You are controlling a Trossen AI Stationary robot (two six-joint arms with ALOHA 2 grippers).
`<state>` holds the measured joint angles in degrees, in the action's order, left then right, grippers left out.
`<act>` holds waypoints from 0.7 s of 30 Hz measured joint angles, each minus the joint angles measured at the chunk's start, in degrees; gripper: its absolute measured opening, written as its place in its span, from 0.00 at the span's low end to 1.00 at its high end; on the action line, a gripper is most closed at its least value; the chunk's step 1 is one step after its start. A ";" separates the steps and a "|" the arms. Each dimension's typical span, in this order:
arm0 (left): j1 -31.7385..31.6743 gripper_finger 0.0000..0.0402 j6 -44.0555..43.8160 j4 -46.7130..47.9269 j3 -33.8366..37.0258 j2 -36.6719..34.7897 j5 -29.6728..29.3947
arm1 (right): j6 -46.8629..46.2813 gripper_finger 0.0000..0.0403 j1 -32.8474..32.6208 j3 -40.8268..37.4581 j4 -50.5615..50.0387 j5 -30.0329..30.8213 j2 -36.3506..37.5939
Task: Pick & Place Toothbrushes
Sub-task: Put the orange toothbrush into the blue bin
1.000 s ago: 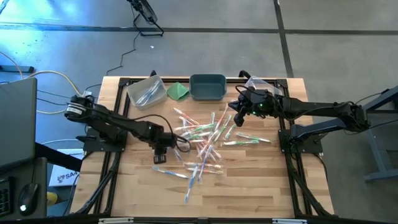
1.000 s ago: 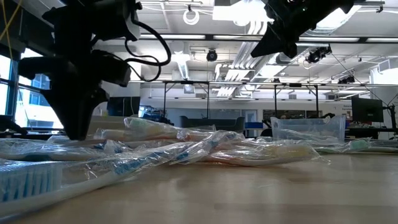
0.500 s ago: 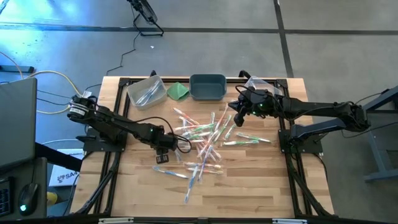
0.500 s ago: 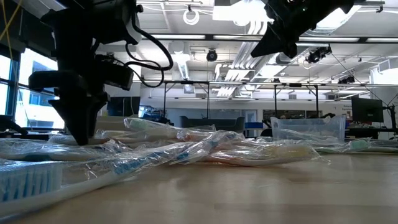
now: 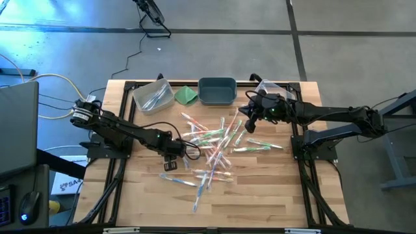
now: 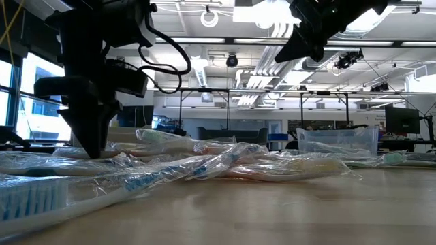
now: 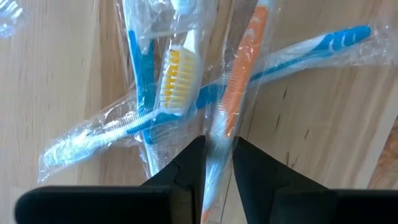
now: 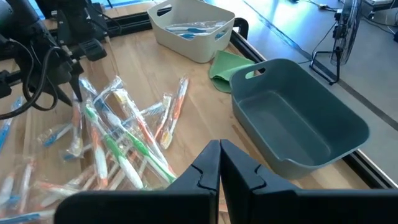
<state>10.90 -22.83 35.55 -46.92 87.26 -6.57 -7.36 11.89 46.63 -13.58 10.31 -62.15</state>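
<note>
Toothbrushes (image 5: 214, 146) lie heaped below the left end effector (image 7: 219, 163), which is closing around an orange-handled toothbrush (image 7: 235, 93) (still wrapped); the right end effector (image 8: 220, 163) is clenched empty.

The wooden bench (image 5: 260, 195) carries three things along its far edge: a pale white bin (image 5: 153, 95) at the left, a dark grey-blue bin (image 5: 217, 91) in the middle, and a folded green cloth (image 5: 186, 95) between these two, just beside each of them. A clear plastic bin (image 5: 273, 87) stands at the far right corner of the bench. On the grey floor (image 5: 351, 39) beyond the bench lies a black cable (image 5: 133, 57).
</note>
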 joint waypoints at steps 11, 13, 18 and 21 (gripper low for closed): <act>0.00 0.18 0.06 0.04 0.00 0.27 -0.08 | -0.35 0.01 0.01 0.00 -0.02 0.00 0.00; 0.00 0.18 0.06 0.41 0.00 0.74 -0.08 | -0.35 0.01 0.01 0.00 -0.02 0.00 0.00; 0.00 0.18 0.04 0.43 0.01 2.08 -0.10 | -0.35 0.01 0.01 -0.02 0.00 0.00 0.00; 0.00 0.18 0.02 0.33 -0.04 2.43 -0.12 | -0.35 0.01 0.01 -0.01 0.00 0.00 0.00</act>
<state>10.90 -22.81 35.88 -46.96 89.69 -6.70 -7.70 11.90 46.63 -13.58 10.31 -62.15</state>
